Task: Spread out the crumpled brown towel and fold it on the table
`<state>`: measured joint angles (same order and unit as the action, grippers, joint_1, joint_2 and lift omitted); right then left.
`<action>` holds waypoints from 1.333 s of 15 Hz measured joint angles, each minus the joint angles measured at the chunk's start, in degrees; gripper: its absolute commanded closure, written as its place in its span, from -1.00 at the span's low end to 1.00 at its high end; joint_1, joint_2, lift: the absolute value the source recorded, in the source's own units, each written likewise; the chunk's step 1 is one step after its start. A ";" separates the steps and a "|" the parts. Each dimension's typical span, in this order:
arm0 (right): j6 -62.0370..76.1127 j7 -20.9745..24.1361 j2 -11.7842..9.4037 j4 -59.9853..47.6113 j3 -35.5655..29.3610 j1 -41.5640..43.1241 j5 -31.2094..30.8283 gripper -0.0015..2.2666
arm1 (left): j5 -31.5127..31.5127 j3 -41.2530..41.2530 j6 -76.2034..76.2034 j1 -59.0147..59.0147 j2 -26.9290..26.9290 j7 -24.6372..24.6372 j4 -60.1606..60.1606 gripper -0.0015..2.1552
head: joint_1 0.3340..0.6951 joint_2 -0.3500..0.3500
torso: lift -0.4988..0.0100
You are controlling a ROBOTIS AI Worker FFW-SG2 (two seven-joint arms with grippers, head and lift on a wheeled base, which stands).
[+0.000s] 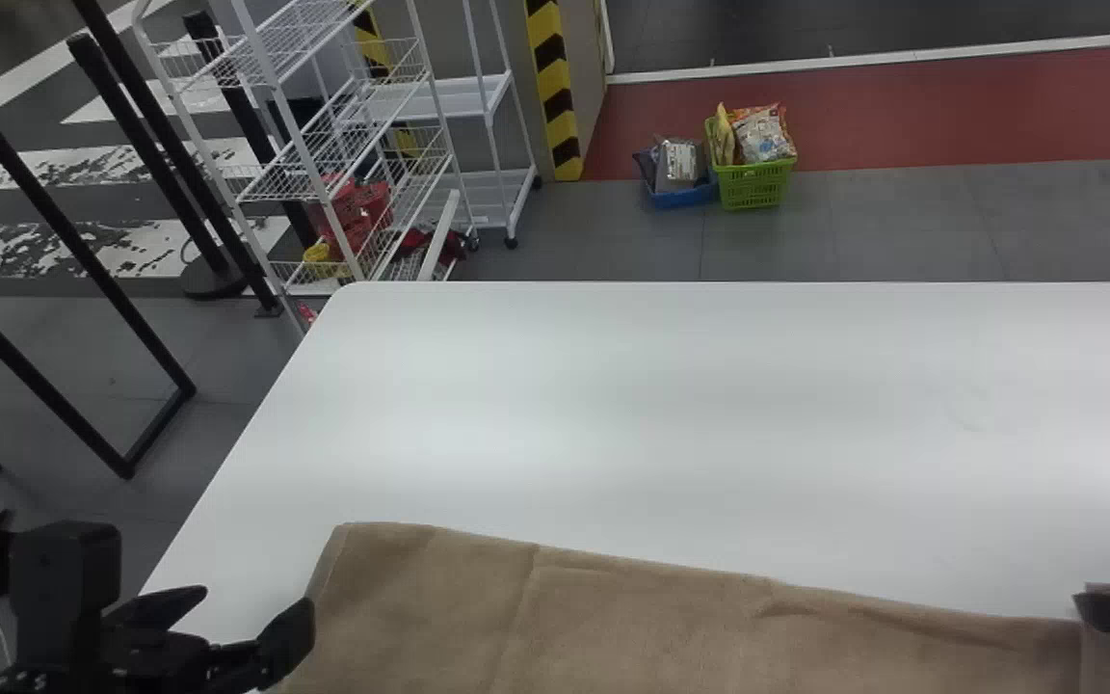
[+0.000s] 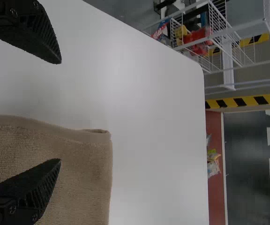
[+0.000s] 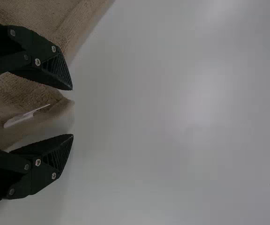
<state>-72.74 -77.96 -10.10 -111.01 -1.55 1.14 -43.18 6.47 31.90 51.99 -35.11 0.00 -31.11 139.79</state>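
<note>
Brown towel laid out nearly flat on tbl, both grippers at its ends, fingers spread.
Towel [image 1: 536,627] lies along near side of white tbl [image 1: 709,414], head view; a few creases, far-L corner squared off, R end turned over/bunched w/ a small white tag [image 3: 26,117] seen in R wrist view. L gripper [image 1: 257,605] is at towel's L end, fingers wide apart: per L wrist view, one over the cloth, other over bare tbl. R gripper [image 1: 1102,590] is at R end, fingers also apart, towel edge near/btwn them; can't tell if touching. Beyond tbl: white wire rack [image 1: 301,145] far L, yellow/blk striped post [image 1: 555,92], then blue basket [image 1: 685,198] beside green basket [image 1: 757,183], both w/ packets, on floor.
</note>
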 measured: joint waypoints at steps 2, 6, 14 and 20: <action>-0.18 0.00 -0.01 -1.06 0.19 -0.75 -0.19 -0.19 | 0.04 -0.07 0.00 -0.05 0.00 0.00 0.04 -0.93 | 1.00 0.77 | 0.46; 0.04 0.00 -0.01 -2.09 -0.70 -1.09 0.20 0.15 | 0.04 -0.40 0.00 -0.05 0.00 0.00 0.05 -0.93 | 1.00 0.75 | 0.46; 9.99 0.00 -0.74 -8.25 -9.61 -7.63 10.47 0.13 | 1.55 -2.03 0.03 -0.34 0.00 0.43 0.58 -0.93 | 1.00 0.67 | 0.46; 19.59 0.00 -1.07 -13.05 -14.80 -15.33 14.93 0.08 | 3.62 -4.23 0.37 -0.60 0.00 0.73 0.73 -0.93 | 1.00 0.60 | 0.46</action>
<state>-53.15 -77.96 -11.17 -124.06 -16.36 -14.19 -28.25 10.09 27.67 52.36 -35.71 0.00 -30.39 140.52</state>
